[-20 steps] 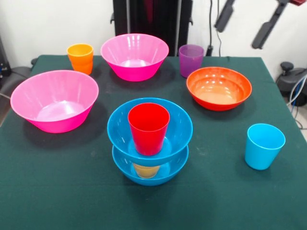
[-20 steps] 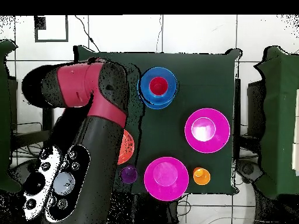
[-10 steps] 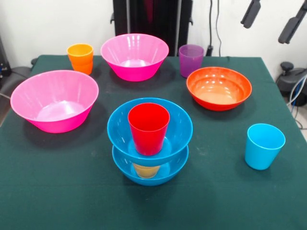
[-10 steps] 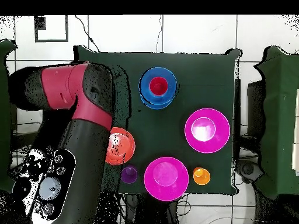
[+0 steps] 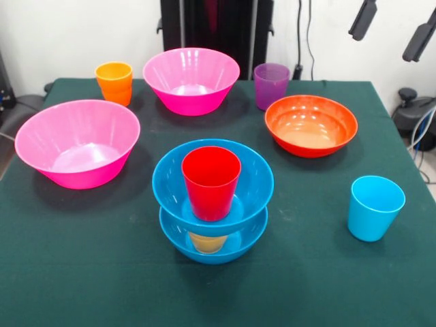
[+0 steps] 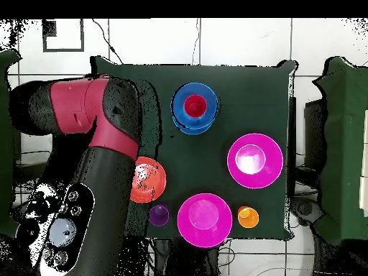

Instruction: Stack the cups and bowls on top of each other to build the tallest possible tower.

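The tower stands at the table's centre: a blue bowl holds a yellow cup, a second blue bowl rests on that cup, and a red cup sits upright in it. From overhead the tower shows as a blue ring with a red centre. A light blue cup stands alone at the right. My gripper hangs high at the top right, well clear of everything, open and empty. Only its two dark fingers show.
Two pink bowls, an orange cup, a purple cup and an orange-red bowl ring the far half. Overhead, the red arm covers the table's left side and the orange-red bowl's edge.
The gripper has moved right toward the picture's top corner. Overhead, the arm has swung left, uncovering more of the orange-red bowl. No cup or bowl moved.
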`<action>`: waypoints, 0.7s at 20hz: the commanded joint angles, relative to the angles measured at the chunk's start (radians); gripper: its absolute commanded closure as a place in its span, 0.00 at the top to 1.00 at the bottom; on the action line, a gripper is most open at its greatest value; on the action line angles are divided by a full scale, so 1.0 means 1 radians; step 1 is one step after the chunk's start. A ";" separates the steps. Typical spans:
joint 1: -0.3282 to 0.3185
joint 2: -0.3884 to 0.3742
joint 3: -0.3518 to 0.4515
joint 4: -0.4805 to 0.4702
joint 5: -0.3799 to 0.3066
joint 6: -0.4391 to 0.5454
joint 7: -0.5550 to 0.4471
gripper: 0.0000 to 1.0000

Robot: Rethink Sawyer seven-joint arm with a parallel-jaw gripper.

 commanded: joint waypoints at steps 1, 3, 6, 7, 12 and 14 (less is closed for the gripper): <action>-0.002 0.051 0.056 0.006 0.013 0.033 0.190 1.00; 0.000 0.045 0.055 0.018 0.011 0.031 0.187 1.00; 0.007 0.021 0.053 0.070 0.013 0.025 0.195 1.00; 0.012 0.014 0.045 0.087 0.009 0.021 0.201 1.00; 0.021 -0.034 0.026 0.164 -0.010 -0.007 0.183 1.00; 0.022 -0.048 0.030 0.207 -0.013 -0.045 0.179 1.00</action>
